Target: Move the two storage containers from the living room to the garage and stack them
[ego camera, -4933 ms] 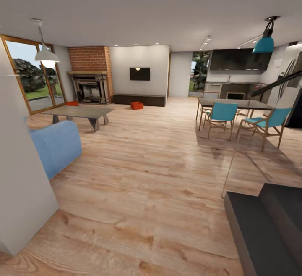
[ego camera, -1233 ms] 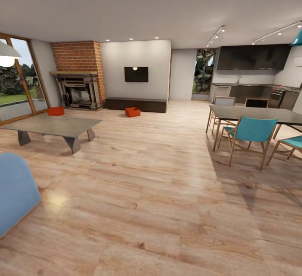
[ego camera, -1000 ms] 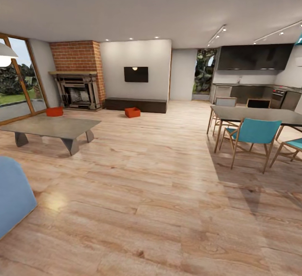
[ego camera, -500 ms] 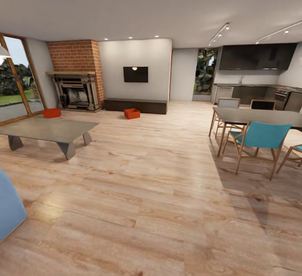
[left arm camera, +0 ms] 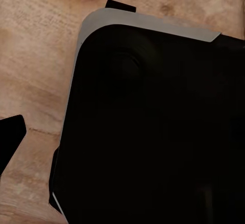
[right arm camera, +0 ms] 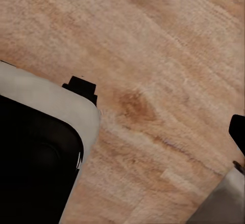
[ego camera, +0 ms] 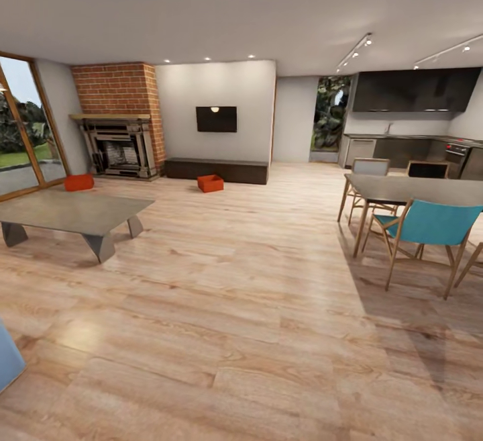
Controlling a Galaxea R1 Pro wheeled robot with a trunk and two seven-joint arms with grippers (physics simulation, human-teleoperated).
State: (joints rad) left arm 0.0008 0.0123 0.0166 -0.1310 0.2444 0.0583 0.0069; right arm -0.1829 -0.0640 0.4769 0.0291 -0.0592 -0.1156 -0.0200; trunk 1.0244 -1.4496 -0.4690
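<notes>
You have driven further into the living room: compared with a moment ago, the fireplace (ego camera: pixel 121 148) and the long dark bench (ego camera: pixel 216 170) look larger, and the blue seat at the near left has almost left the head view. So the approach goes on and nothing is picked up yet.

The two storage containers are on the light wood-plank floor (ego camera: pixel 241 307) at the far side. One storage container (ego camera: pixel 210 183) stands just in front of the bench; the other storage container (ego camera: pixel 79 182) stands left, near the fireplace and behind the low grey table (ego camera: pixel 70 213). Both are red-orange, boxy and open on top, with smooth plain walls.

The wrist views show a dark rounded robot part over the planks. I cannot tell whether either tool is wide or narrow.
</notes>
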